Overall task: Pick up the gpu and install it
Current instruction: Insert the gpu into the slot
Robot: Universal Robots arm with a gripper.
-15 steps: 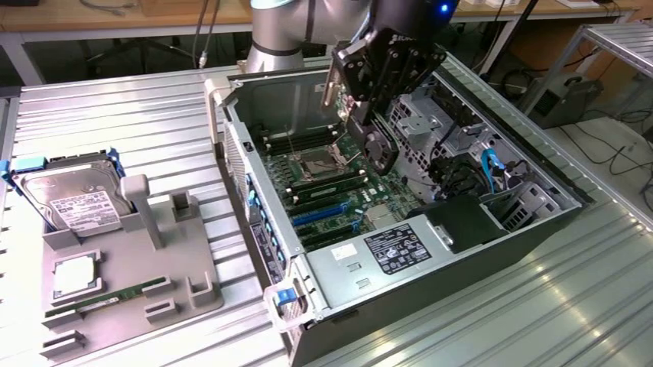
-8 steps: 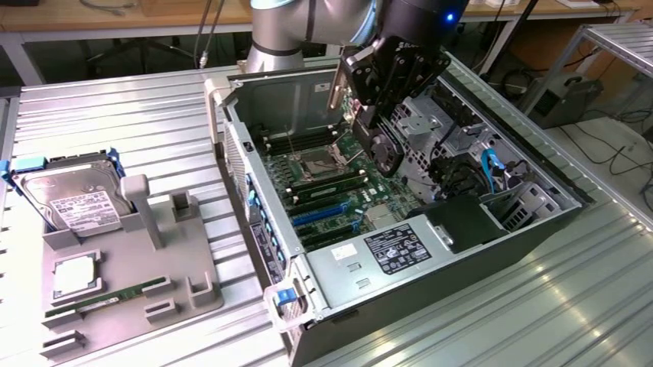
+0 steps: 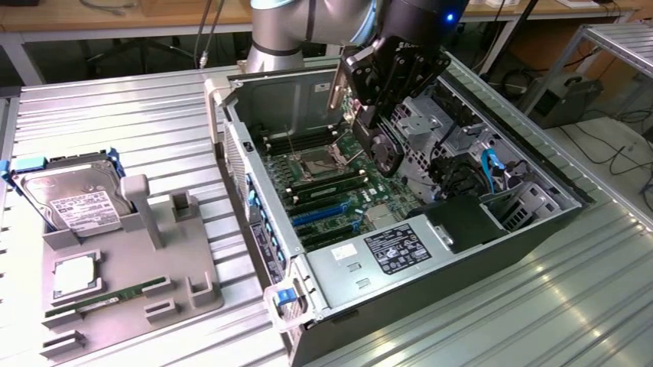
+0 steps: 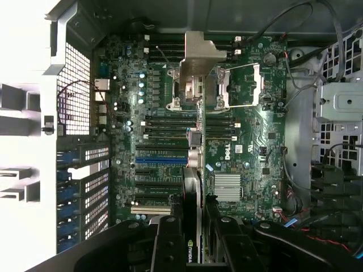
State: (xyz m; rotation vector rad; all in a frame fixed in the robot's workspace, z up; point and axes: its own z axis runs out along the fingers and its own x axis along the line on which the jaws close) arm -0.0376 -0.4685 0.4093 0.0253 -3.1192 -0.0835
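Black and slim, the gpu (image 3: 381,153) hangs edge-down in my pincer (image 4: 194,224), clenched on it above the green motherboard (image 3: 352,200) inside the open computer case (image 3: 515,237).

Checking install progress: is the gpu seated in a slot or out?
Out. The gripper holds the gpu above the motherboard, apart from the blue slot.
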